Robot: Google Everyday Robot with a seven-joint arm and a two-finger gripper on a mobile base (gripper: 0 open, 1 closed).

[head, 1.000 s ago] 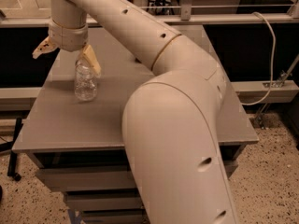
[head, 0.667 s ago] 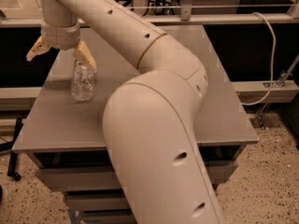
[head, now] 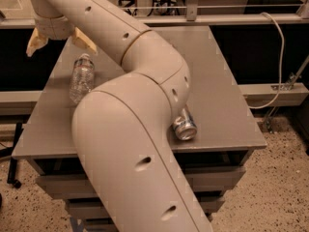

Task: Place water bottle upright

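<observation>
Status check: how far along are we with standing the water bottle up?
Not done yet: the water bottle lies on its side on the table. In hand: nothing; the gripper hangs open just above it, not touching. Left: grasping the bottle and standing it up.

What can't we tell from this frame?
Camera view only:
- Can: far end hidden behind the arm; its label cannot be read.
- Table: middle and front left covered by the arm, so anything there is unseen.
- Bottle: lies on its side; label print too small to read.
- Gripper: open, above the Bottle; how far it clears the cap in depth cannot be judged from one view.
</observation>
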